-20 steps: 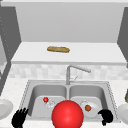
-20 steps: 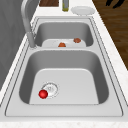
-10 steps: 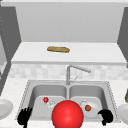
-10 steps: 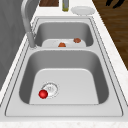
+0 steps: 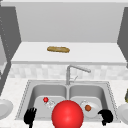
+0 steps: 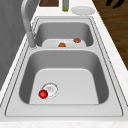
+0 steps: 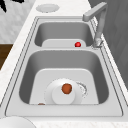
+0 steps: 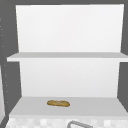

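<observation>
My left hand (image 5: 30, 117) hovers at the sink's front left corner with its fingers spread, holding nothing. My right hand (image 5: 106, 117) hangs at the front right corner with its fingers curled and nothing in them; it also shows over the floor (image 6: 115, 3). A large red ball (image 5: 67, 115) sits between the hands at the front. In the left basin a small red ball (image 5: 45, 99) (image 6: 43, 94) lies by the drain. The right basin holds a white plate (image 7: 62, 93) with a brown round piece (image 7: 66, 88) on it.
A bread loaf (image 5: 58, 49) (image 8: 58, 103) lies on the shelf above the sink. The faucet (image 5: 72, 71) stands behind the divider, its spout pointing right. White plates rest on the counter at left (image 5: 5, 108) and right (image 5: 123, 112), and a bottle (image 6: 65, 5) stands near the right one.
</observation>
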Controlling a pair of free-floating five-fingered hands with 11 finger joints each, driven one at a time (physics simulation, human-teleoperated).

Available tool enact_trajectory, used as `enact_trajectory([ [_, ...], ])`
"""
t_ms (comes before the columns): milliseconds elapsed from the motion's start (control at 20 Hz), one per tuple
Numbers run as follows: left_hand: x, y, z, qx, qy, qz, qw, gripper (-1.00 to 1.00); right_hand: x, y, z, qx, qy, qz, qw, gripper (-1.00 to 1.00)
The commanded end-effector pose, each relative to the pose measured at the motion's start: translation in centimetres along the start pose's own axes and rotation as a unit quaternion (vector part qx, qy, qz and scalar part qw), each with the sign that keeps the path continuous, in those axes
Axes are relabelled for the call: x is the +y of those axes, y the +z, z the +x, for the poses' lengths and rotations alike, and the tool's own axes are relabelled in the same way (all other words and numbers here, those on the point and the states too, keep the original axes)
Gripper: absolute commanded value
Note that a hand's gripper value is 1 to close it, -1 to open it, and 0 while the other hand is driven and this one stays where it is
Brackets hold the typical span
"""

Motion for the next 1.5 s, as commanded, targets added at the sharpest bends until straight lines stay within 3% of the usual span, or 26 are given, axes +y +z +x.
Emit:
enact_trajectory([
  [0,-0.9,-1.2,-1.7,0.025,0.001,-0.009,0.9996,-1.0,0.0,0.0,0.0,0.0,0.0,0.0,1.0,0.0],
  [100,-0.9,-1.7,-2.6,0.026,0.0,-0.009,0.9996,-1.0,0.0,0.0,0.0,0.0,0.0,0.0,1.0,0.0],
  [250,-0.6,-1.3,-3.1,0.001,0.004,-0.002,1.0,-1.0,0.0,0.0,0.0,0.0,0.0,0.0,1.0,0.0],
  [400,-0.6,-1.1,-3.1,-0.004,0.003,-0.003,1.0,-1.0,0.0,0.0,0.0,0.0,0.0,0.0,1.0,0.0],
  [450,-0.7,-1.4,-2.8,0.001,0.001,-0.002,1.0,0.0,0.0,0.0,0.0,0.0,0.0,0.0,1.0,-1.0],
  [550,-0.6,-1.3,-2.9,-0.002,-0.004,-0.008,1.0,0.0,0.0,0.0,0.0,-0.004,-0.002,0.004,1.0,-1.0],
  [800,-0.7,-1.4,-2.9,0.001,-0.013,-0.003,0.9999,0.0,0.0,0.1,0.0,-0.013,0.002,0.005,0.9999,-1.0],
  [900,-0.7,-1.4,-2.9,0.002,-0.015,-0.002,0.9999,0.0,0.4,-2.4,2.0,0.003,0.003,0.032,0.9995,-1.0],
  [1050,-0.7,-1.4,-3.0,0.002,-0.018,-0.001,0.9998,0.0,0.6,-4.1,2.6,0.016,0.003,0.055,0.9983,-1.0],
  [1450,-0.7,-1.4,-3.0,0.004,-0.022,0.002,0.9997,0.0,0.9,-9.5,5.4,0.018,0.004,0.105,0.9943,-1.0],
])
